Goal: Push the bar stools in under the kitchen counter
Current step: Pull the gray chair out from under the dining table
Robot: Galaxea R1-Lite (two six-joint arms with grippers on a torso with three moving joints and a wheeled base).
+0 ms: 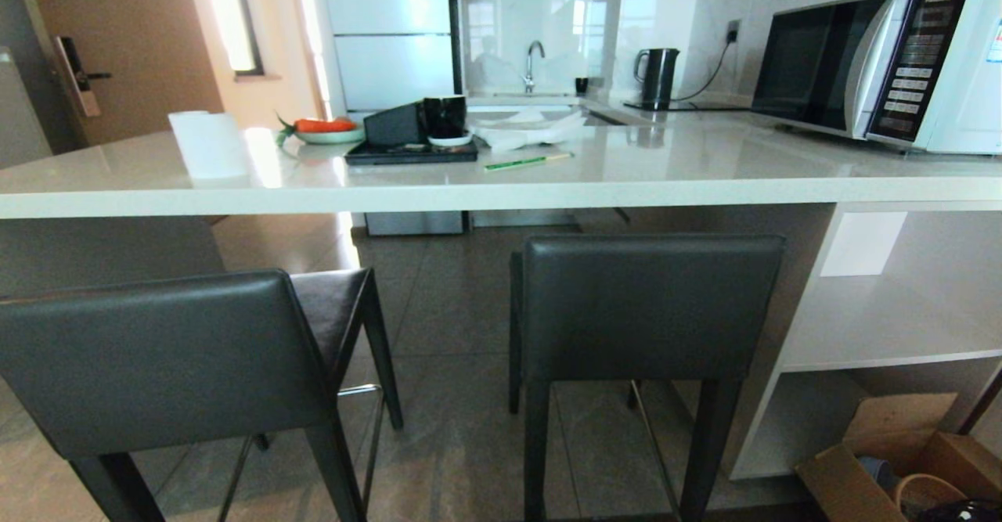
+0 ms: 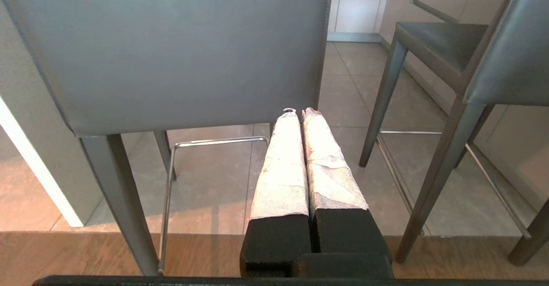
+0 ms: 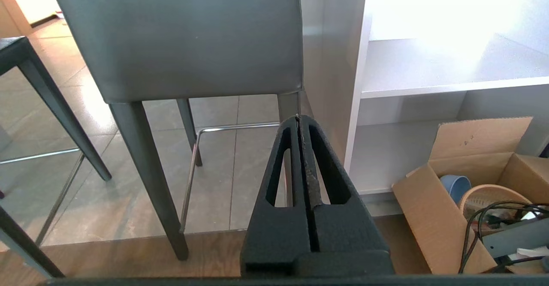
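Grey floor tiles [image 1: 446,303] run under the kitchen counter [image 1: 501,189], whose glossy white slab spans the head view from side to side.

At the far left a wooden door [image 1: 117,45] stands behind the counter's end. On the slab, going rightward, sit a white paper roll [image 1: 207,145], a plate with something orange [image 1: 325,129], a dark tray [image 1: 411,153] carrying a black mug [image 1: 445,117], a green pen [image 1: 526,162], a black kettle [image 1: 656,76] further back by the sink tap [image 1: 532,60], and a white microwave [image 1: 884,68] at the right end.

Below, the left bar stool [image 1: 156,358] stands turned at an angle and well out from the counter edge, its seat not under the slab. The right bar stool [image 1: 650,311] faces the counter squarely, closer in, its backrest just below and in front of the slab edge, beside the white shelving [image 1: 884,326]. A cardboard box [image 1: 884,459] lies on the floor at the lower right.

Neither arm shows in the head view. The left gripper [image 2: 297,112], fingers wrapped in pale tape, is pressed together with nothing between them, hanging behind a stool's backrest without touching it. The right gripper [image 3: 299,118], black, is likewise pressed together and empty, near the right stool's rear leg and the shelving panel.
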